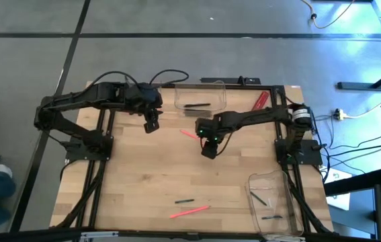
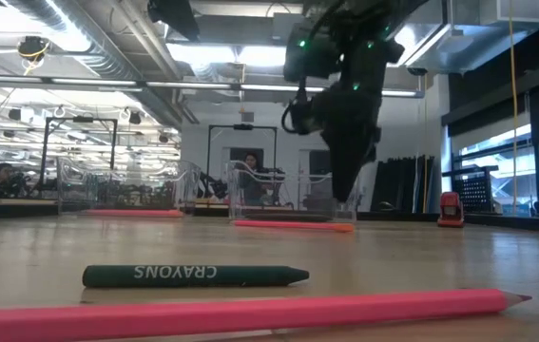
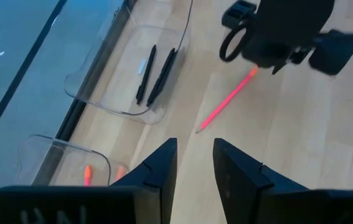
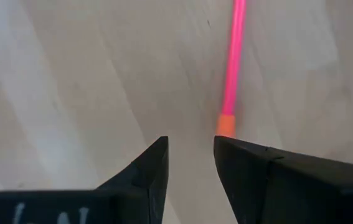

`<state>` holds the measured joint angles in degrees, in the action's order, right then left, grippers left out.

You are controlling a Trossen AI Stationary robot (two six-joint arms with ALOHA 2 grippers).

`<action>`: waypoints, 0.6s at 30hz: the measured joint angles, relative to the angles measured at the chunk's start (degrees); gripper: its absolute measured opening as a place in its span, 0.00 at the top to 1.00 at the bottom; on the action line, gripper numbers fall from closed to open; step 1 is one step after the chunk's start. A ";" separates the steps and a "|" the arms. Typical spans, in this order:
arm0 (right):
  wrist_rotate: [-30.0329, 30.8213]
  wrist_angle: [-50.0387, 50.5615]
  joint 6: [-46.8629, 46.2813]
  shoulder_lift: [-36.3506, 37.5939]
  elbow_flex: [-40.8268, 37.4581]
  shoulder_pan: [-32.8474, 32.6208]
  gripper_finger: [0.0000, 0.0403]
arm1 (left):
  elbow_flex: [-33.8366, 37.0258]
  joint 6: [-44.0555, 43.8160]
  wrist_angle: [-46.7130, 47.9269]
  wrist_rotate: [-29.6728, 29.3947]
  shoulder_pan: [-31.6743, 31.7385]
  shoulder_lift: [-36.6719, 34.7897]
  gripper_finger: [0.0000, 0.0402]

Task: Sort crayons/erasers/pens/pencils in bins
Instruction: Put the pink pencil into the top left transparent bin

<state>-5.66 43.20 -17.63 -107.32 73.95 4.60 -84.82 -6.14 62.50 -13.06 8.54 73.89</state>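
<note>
Over worktop centre, right gripper (image 4: 190,163) hangs released above a thin pink pencil (image 4: 232,68), which lies just off-line at one o'clock; closing now risks flicking it away. Left gripper (image 3: 195,163) waits released. Slim black pens (image 1: 197,105) sit in the clear plastic bin (image 1: 220,86).

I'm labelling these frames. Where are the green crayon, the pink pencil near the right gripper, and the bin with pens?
green crayon (image 2: 193,275), low view, middle of its label.
pink pencil (image 4: 233,59), right wrist view, mid-shaft.
bin with pens (image 1: 218,86), high view, its rim.
</note>
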 joint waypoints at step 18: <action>4.54 -1.62 4.52 -3.79 0.03 0.00 0.67 | 0.00 -1.41 -0.03 0.02 0.00 0.00 0.76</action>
<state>-1.13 41.58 -13.12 -111.11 73.97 4.60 -84.82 -7.55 62.47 -13.04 8.54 73.89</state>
